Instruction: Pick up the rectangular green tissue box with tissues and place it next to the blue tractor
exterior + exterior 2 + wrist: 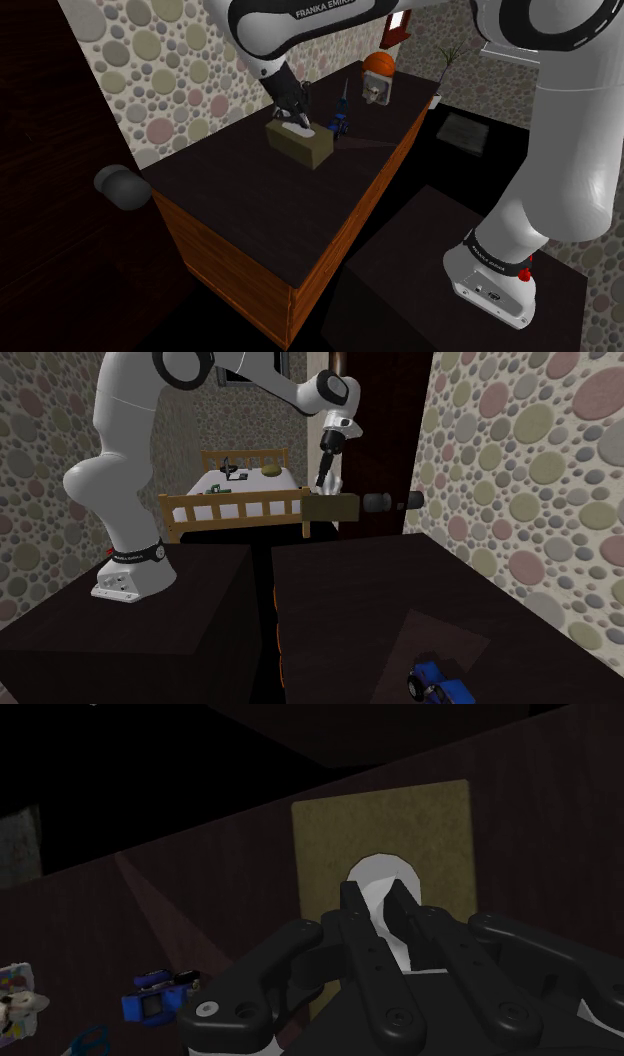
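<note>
Gripper hangs just over the top of the olive-green tissue box, pointing down at it; its two black fingers stand a little apart, one on either side of the white tissue that rises from the box's slot; they grip that tissue; the box is held up in the air above the dark table; the blue tractor stands on the same table, apart from the box.
</note>
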